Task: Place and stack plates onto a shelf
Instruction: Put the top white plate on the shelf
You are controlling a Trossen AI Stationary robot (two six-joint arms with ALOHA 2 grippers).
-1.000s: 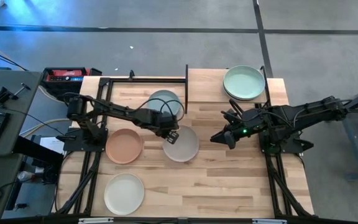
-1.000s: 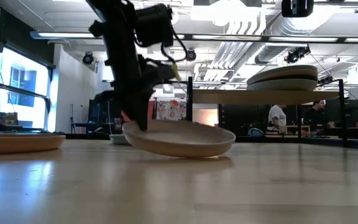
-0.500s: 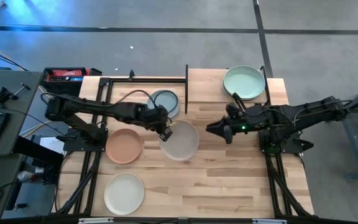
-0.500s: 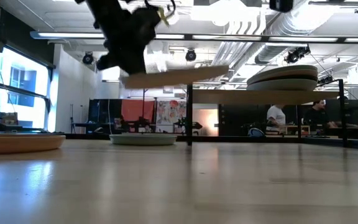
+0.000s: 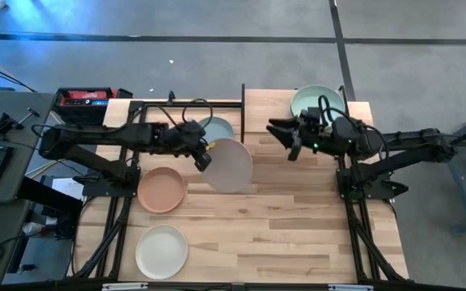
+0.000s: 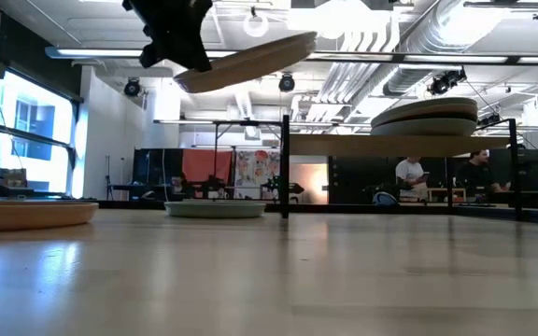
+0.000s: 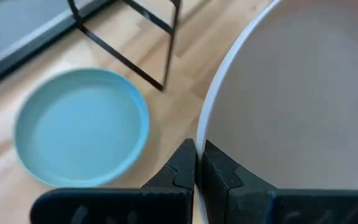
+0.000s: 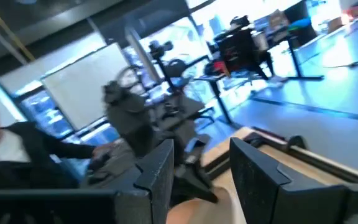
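High view has the left gripper (image 5: 203,155) clamped on the rim of the beige-grey plate (image 5: 229,165), plate sticking out from the fingers toward the table's middle. Low view shows that plate (image 6: 247,60) up in the air, tilted, higher than the shelf (image 6: 395,145). A light blue plate (image 5: 217,128) lies flat on the table just beside the gripper; the terracotta plate (image 5: 162,189) and cream plate (image 5: 162,251) sit nearer the front. The right gripper (image 5: 285,137) hangs over the shelf's edge, fingers apart, next to the mint green plate (image 5: 311,100).
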